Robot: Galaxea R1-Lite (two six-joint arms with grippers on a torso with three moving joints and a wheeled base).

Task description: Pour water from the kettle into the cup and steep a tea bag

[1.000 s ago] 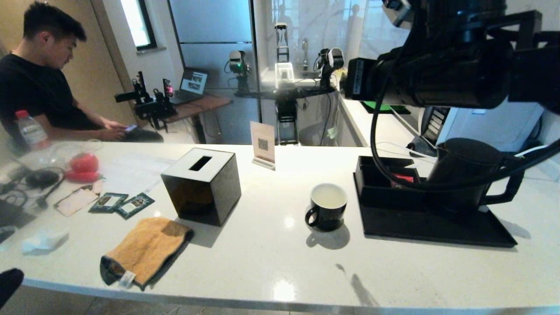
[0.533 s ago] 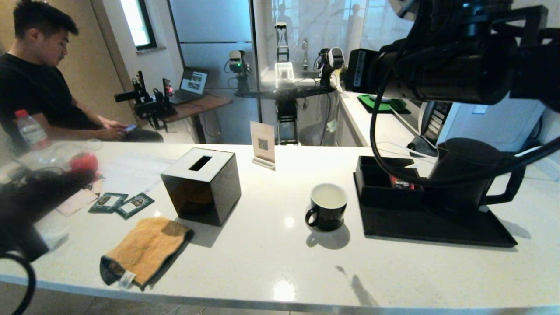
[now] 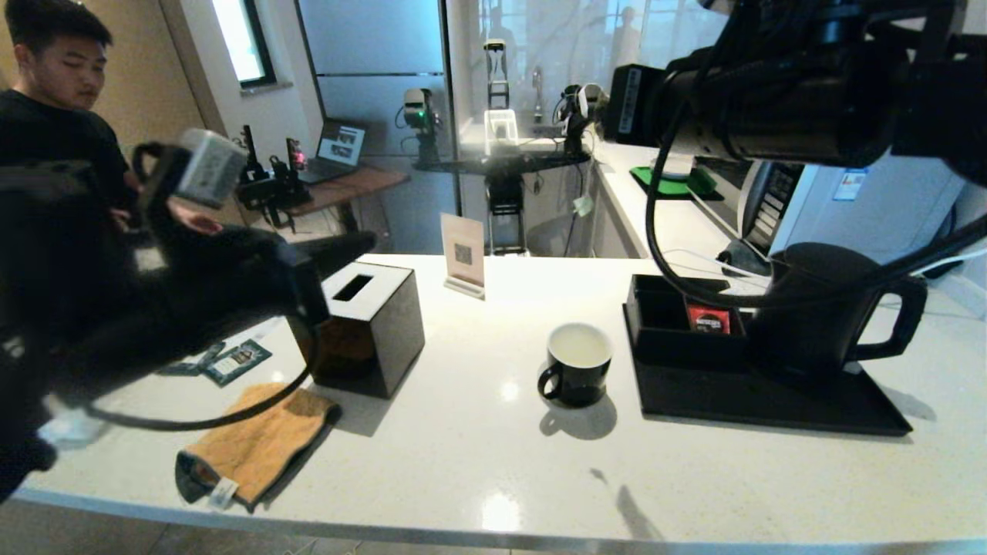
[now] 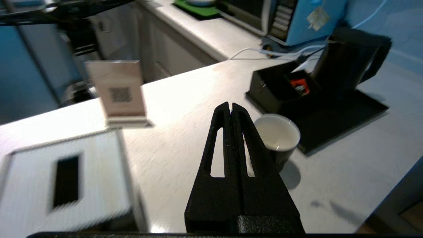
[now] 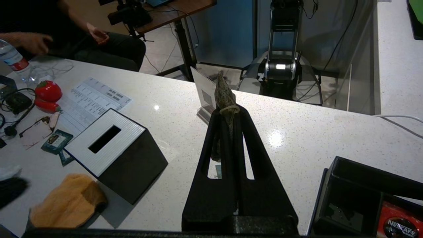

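Note:
The black cup (image 3: 578, 374) stands mid-table with its white inside showing; I cannot tell whether water is in it. To its right the tall black kettle (image 3: 817, 308) sits on a black tray (image 3: 771, 401). High above the table, my right gripper (image 5: 228, 110) is shut on the pale grey-green tea bag (image 5: 224, 94), which sticks out past its tips. My left gripper (image 3: 362, 243) hovers over the tissue box, shut with nothing in it. The left wrist view shows that left gripper (image 4: 230, 105) pointing towards the cup (image 4: 277, 135) and the kettle (image 4: 350, 59).
A black cube tissue box (image 3: 358, 324) stands left of centre, with an orange cloth (image 3: 258, 439) in front and a QR sign (image 3: 464, 254) behind. A dark green packet (image 3: 239, 361) lies at the left. A red packet (image 3: 708, 318) sits in the tray's box. A person (image 3: 54, 77) sits back left.
My left arm has risen from the lower left corner and swung in over the table's left side, up to the tissue box. The right arm has lifted slightly, uncovering the red packet.

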